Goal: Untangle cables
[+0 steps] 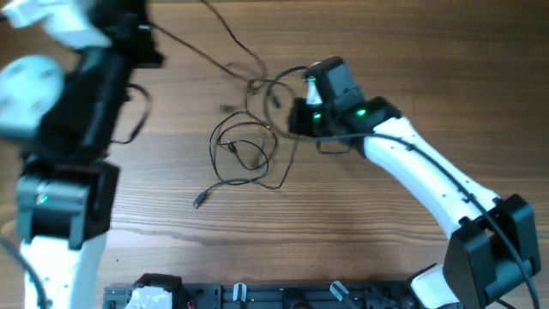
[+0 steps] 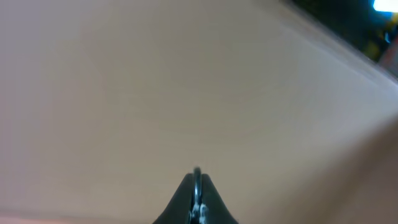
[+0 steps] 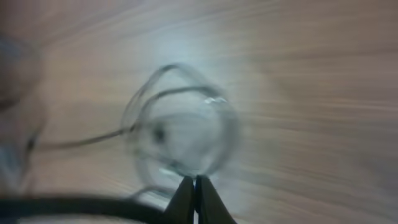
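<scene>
Thin black cables [image 1: 244, 153] lie in loose loops on the wooden table, with a small knot [image 1: 256, 84] further back and a silvery plug end [image 1: 199, 202] at the front left. One strand runs from the knot up left to my left gripper [image 1: 151, 34]. In the left wrist view the left gripper [image 2: 197, 177] is shut on a thin dark cable. My right gripper [image 1: 296, 120] is beside the loops' right edge. In the blurred right wrist view it [image 3: 194, 180] is shut, and the cable loops [image 3: 180, 130] meet at its tips.
A black rack [image 1: 257, 296] with small parts runs along the table's front edge. The right arm's thicker black cable [image 1: 343, 144] hangs by its wrist. The left arm's bulk [image 1: 77, 112] covers the table's left side. Another thin strand runs off the far edge [image 1: 219, 21].
</scene>
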Available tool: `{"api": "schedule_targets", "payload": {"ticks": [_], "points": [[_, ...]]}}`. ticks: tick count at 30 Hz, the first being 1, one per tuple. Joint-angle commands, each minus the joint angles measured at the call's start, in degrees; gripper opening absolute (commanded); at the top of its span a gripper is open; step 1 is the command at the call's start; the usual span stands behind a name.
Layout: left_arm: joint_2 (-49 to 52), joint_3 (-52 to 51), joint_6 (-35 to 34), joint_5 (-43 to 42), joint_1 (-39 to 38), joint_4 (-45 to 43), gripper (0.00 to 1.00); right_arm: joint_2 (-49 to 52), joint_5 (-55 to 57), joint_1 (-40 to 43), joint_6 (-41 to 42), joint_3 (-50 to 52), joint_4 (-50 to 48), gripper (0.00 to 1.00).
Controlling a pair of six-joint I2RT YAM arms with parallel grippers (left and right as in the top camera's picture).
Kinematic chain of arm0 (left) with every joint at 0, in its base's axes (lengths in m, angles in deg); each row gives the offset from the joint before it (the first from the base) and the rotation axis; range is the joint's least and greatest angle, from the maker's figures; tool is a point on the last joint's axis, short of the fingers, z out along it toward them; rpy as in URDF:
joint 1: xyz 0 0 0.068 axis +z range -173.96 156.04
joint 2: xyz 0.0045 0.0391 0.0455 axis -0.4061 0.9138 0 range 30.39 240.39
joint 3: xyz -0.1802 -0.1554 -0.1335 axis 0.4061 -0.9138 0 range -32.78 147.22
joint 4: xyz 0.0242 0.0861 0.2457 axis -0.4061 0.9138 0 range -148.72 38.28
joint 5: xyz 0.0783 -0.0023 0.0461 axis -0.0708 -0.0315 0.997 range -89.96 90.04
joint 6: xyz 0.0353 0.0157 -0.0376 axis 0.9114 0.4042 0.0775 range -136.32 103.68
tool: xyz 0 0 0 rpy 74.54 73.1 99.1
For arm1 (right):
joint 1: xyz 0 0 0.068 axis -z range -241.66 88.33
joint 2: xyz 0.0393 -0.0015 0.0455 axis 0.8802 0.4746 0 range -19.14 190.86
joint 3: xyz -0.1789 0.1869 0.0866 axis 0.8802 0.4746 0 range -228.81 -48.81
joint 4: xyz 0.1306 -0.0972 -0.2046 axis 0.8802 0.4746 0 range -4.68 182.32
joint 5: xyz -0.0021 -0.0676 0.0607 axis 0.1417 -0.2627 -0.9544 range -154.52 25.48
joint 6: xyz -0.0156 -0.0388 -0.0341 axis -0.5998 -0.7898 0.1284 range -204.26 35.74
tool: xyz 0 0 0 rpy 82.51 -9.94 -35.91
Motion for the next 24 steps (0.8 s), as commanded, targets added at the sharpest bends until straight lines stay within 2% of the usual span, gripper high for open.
{"api": "schedule_targets", "payload": {"ticks": [1, 6, 11, 16, 24], "points": [[-5.4, 0.5, -0.4, 2.3, 6.8, -4.5, 0.04, 2.7, 8.8, 4.4, 1.2, -0.1, 4.8, 0.04], [-7.4, 0.5, -0.4, 5.8, 14.0, -12.3, 0.04, 7.1, 6.3, 10.5, -3.6, -0.1, 7.9, 0.04], [-7.4, 0.5, -0.4, 8.5, 17.6, -15.1, 0.04, 8.7, 5.4, 14.6, -6.3, -0.1, 10.3, 0.04], [-7.4, 0.5, 0.1, 21.5, 20.5, -21.4, 0.04, 10.5, 6.8, 18.6, -7.4, -0.1, 12.2, 0.04], [-7.3, 0.5, 0.1, 22.3, 24.7, -18.1, 0.04, 11.2, 6.1, 24.8, -9.1, -0.1, 13.9, 0.04]]}}
